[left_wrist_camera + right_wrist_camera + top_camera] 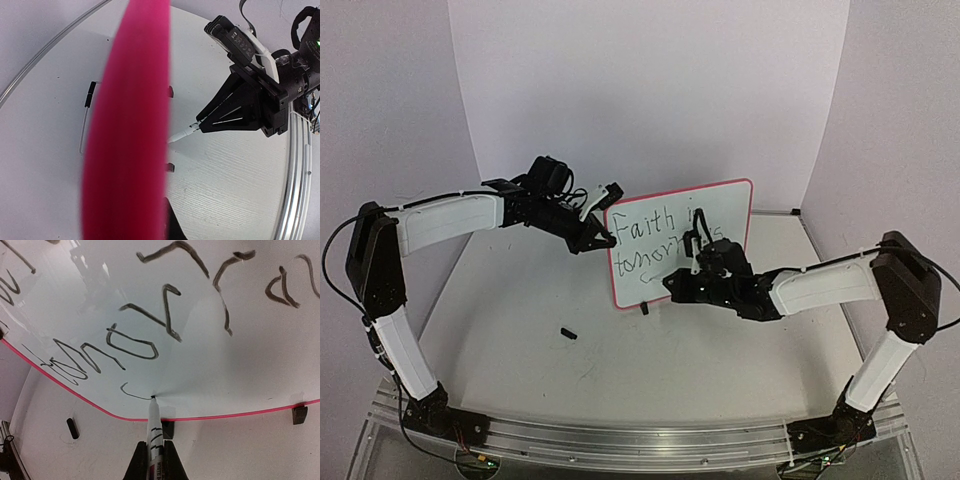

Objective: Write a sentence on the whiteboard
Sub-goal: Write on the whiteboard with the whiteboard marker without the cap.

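Right gripper [155, 449] clamps marker [154, 426]; cap [568, 333] near whiteboard [732, 205].

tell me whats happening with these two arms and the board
The left end effector grips the whiteboard by its left edge, holding it upright. The right end effector holds a marker with its tip on the board. Two lines of the sentence are written; the third is only a short stroke.
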Motion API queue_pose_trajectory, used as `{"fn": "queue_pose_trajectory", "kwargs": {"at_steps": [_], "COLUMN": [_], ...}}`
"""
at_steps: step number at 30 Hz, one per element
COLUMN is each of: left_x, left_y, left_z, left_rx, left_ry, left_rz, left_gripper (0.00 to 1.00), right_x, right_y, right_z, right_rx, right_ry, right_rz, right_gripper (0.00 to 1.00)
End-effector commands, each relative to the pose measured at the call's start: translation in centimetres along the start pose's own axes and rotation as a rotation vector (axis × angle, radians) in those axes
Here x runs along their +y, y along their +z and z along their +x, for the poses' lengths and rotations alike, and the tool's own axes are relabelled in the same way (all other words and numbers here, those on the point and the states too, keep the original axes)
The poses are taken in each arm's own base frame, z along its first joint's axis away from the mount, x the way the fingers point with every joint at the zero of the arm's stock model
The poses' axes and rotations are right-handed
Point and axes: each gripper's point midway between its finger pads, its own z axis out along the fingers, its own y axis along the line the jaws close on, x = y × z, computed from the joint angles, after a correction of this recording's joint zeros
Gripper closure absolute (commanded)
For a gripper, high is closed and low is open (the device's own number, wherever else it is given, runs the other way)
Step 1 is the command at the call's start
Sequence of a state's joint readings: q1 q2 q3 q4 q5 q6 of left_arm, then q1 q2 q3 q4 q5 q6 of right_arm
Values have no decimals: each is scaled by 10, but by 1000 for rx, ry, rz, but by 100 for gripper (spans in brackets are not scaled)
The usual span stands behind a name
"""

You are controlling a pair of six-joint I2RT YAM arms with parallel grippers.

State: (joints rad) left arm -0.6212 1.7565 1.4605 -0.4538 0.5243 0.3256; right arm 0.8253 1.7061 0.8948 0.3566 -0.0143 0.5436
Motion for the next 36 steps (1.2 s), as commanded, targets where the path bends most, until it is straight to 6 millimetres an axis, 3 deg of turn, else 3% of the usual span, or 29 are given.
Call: {"fn": "queue_pose_trajectory", "kwargs": {"at_steps": [1, 11, 18, 25, 36], "left_x": [4, 3, 4, 4, 4], "left_y": [7, 7, 8, 8, 8], "left_z": [31, 31, 32, 32, 32], "left_rx": [115, 115, 116, 118, 118], "left_ry": [-3, -4, -4, -5, -5], "left_rz": [-24, -23, -23, -23, -25], "left_gripper": [100, 100, 100, 100, 100], "right_x": [20, 32, 12, -2, -8], "right_y": [-15, -12, -12, -7, 3], "right_z": [-50, -54, -46, -23, -8], "right_rx": [-134, -121, -123, -65, -26], "right_ry": [-4, -14, 16, 29, 37], "right_rz": [-31, -80, 7, 40, 51], "right_gripper": [100, 100, 100, 100, 100]}}
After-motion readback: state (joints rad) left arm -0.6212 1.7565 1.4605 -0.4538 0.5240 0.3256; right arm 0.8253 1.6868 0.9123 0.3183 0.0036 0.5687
